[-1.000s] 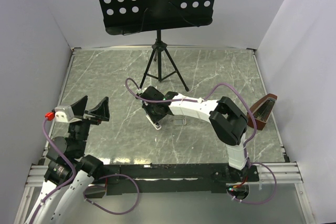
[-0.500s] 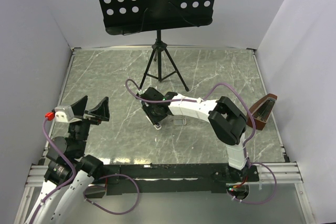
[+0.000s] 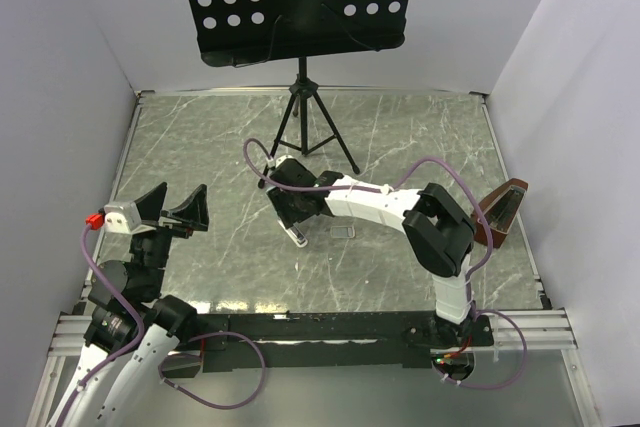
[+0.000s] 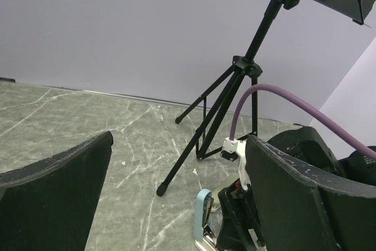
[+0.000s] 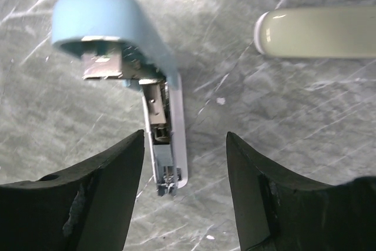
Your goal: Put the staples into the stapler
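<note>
Stapler (image 5: pixel 154 110), light blue, lies on the table (image 5: pixel 294 121) left of centre in the right wrist view, lid swung up and channel bared. Right fingers (image 5: pixel 88 204) stand apart astride its base, holding nothing; left fingers (image 4: pixel 53 204) gape empty. Best, I judge: leave the lid up and lay the staples straight along the channel. Counted: one stapler, one pale oblong (image 5: pixel 317 32), no staples discernible.

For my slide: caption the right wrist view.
Right gripper open above the opened blue stapler on a marble table.
</note>
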Robot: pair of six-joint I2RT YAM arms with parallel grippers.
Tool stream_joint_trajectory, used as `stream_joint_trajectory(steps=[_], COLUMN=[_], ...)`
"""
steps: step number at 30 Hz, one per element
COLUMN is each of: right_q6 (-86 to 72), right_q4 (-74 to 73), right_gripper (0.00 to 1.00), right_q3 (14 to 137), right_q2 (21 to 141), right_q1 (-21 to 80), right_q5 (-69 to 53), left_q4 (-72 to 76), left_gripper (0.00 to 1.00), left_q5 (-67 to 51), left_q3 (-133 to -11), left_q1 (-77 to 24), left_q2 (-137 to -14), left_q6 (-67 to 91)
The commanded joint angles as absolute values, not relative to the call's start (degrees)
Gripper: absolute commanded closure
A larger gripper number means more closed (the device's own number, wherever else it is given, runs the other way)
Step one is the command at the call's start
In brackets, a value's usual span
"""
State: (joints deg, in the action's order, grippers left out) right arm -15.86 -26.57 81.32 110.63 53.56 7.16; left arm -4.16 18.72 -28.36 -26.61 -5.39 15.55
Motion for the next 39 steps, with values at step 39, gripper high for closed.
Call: stream_joint_trajectory(steps=[39], right_q6=[-17.1], right_q4=[-27.2], right_gripper=[0.35], right_q3=[77.1], right_q2=[110.0], right_q1=[53.0], right_q5=[7.0], left_q4=[-3.1], left_gripper=[0.0], left_q5=[17.9], left_q3=[-28.7], left_q1=[-26.7], left_q2=[-5.5], left_q6=[14.7])
